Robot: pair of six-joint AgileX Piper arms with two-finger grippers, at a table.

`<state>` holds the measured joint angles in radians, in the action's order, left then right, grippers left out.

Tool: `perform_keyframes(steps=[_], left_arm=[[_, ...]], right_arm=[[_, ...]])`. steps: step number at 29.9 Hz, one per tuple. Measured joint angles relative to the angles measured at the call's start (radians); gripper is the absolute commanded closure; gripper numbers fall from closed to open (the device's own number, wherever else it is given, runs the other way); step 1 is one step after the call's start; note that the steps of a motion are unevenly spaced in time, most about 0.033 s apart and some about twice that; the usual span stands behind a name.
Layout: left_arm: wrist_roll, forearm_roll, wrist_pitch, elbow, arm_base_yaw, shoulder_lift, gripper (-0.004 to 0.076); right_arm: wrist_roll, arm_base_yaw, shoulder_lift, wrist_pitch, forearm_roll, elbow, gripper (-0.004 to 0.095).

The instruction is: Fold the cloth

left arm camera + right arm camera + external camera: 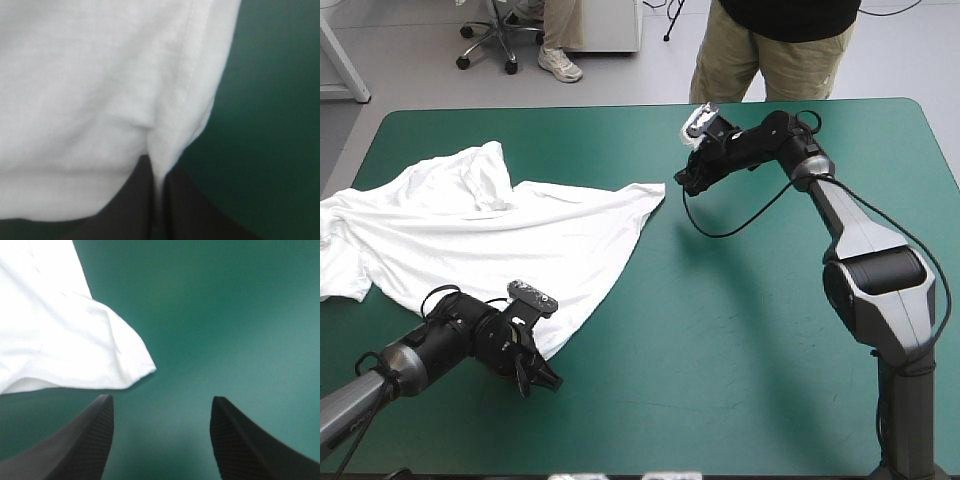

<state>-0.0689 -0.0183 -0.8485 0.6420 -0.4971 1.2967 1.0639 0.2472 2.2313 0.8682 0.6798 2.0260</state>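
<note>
With the T-shirt (pixel 500 235) flat on the counter (pixel 740 330), my left end effector (pixel 538 380) grasps its near hem corner; my right end effector (pixel 686 182), released, hangs just beside its far hem corner.

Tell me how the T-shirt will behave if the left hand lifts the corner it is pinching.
Probably floppy: the T-shirt lies in soft wrinkles and puckers where the left hand pinches its hem. It will likely drape and trail rather than lift flat. It looks thin, so probably light, and may slide easily over the table.
</note>
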Motion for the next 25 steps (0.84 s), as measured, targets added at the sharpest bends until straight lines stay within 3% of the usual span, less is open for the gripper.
perform_keyframes(steps=[11,20,23,25], left_arm=[[0.000,0.000,-0.002,0.001,0.000,0.000,0.0733],[0.008,-0.001,-0.002,0.001,0.000,0.000,0.0733],[0.008,-0.001,-0.003,0.001,0.000,0.000,0.0733],[0.008,-0.001,-0.003,0.001,0.000,0.000,0.0733]], right_arm=[[-0.029,0.082,0.102,0.044,-0.020,0.039,0.0356],[-0.056,0.106,0.137,-0.052,-0.025,0.045,0.0365],[-0.068,0.108,0.140,-0.074,-0.025,0.045,0.0462],[-0.071,0.108,0.141,-0.076,-0.027,0.046,0.0639]])
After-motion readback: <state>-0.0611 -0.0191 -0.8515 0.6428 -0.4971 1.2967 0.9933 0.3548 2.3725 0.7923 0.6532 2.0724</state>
